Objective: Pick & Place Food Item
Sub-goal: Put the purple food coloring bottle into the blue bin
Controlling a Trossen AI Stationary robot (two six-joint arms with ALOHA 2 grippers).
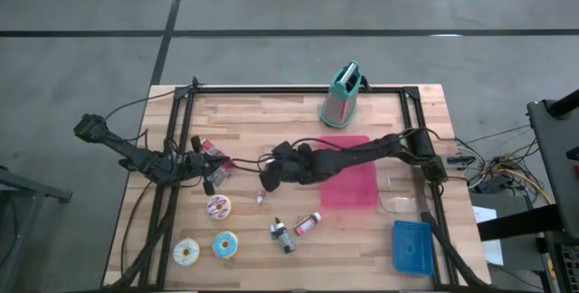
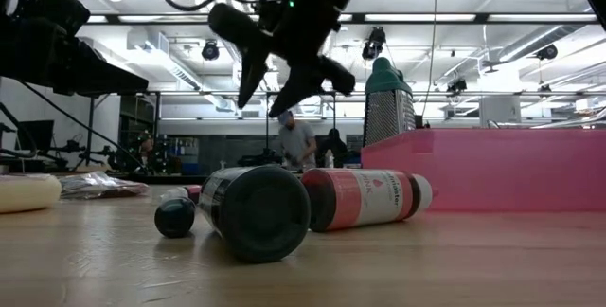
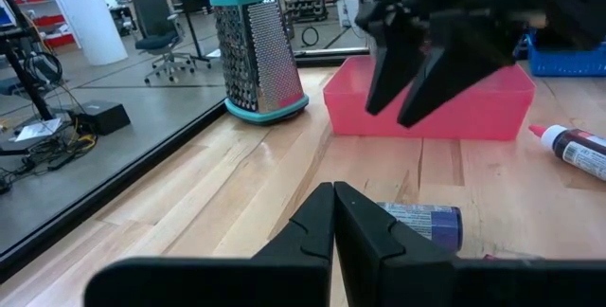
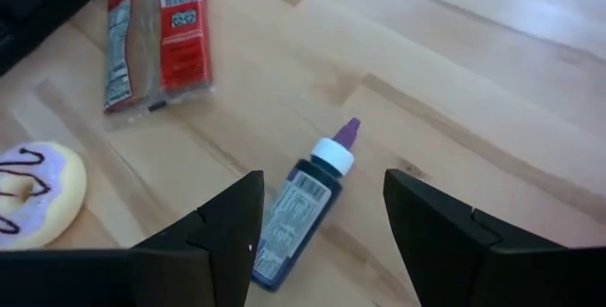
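A small blue bottle (image 4: 301, 212) with a white cap and purple tip lies on its side on the wooden table, seen also in the high view (image 1: 260, 198). My right gripper (image 4: 322, 222) hangs open above it, slanting down, a finger on each side and clear of it (image 1: 268, 183) (image 2: 275, 80). A pink-iced donut (image 1: 218, 206) lies just to the near left of the bottle, and a red packet (image 4: 156, 32) lies farther off. My left gripper (image 3: 333, 217) stays shut at the table's left, holding nothing (image 1: 210, 174).
Two more donuts (image 1: 225, 243) (image 1: 186, 252) lie near the front left. A dark bottle (image 1: 282, 234) and a red bottle (image 1: 308, 223) lie at front centre. A pink bin (image 1: 348, 183) stands right of centre, a grater (image 1: 341, 94) at the back, a blue container (image 1: 412, 246) front right.
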